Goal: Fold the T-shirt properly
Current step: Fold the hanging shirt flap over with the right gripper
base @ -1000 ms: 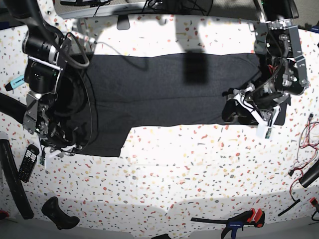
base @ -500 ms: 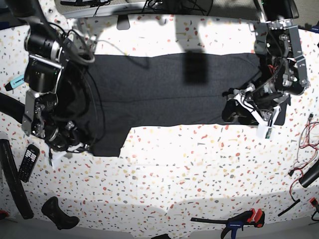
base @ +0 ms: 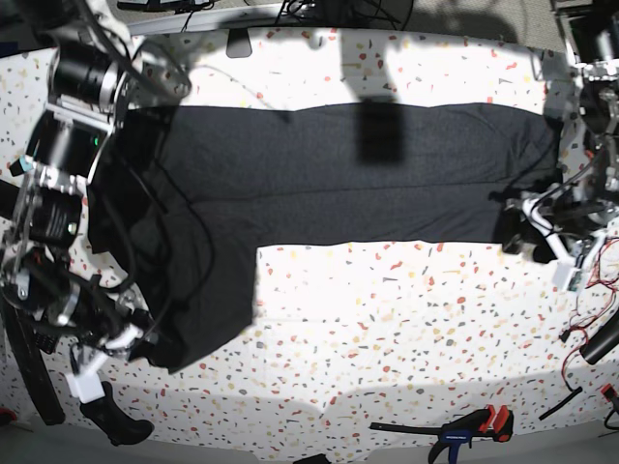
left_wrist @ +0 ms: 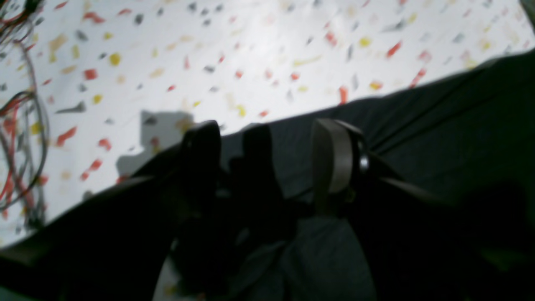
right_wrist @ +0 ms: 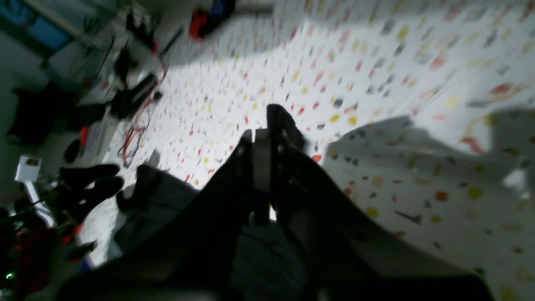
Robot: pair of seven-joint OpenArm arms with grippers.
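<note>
The dark T-shirt (base: 338,184) lies spread across the speckled table (base: 387,319), plain side up. At the base view's lower left my right gripper (base: 131,338) is shut on the shirt's corner and holds it drawn toward the front edge. In the right wrist view its jaws (right_wrist: 261,150) are pressed together, and dark cloth (right_wrist: 267,259) hangs below them. My left gripper (base: 527,237) sits at the shirt's right edge. In the left wrist view it (left_wrist: 267,127) stands open, fingers wide apart over the cloth (left_wrist: 439,138), with a bunched fold beneath.
A red and blue clamp (base: 474,425) lies at the front edge. Red wires (base: 590,290) trail at the right, close to my left gripper. A black handle-shaped tool (base: 116,416) lies at the front left beside a long black strap (base: 19,367).
My right gripper has shut on the shirt's lower left corner and pulled it toward the front edge. My left arm has moved right to the shirt's right edge, jaws unchanged.
</note>
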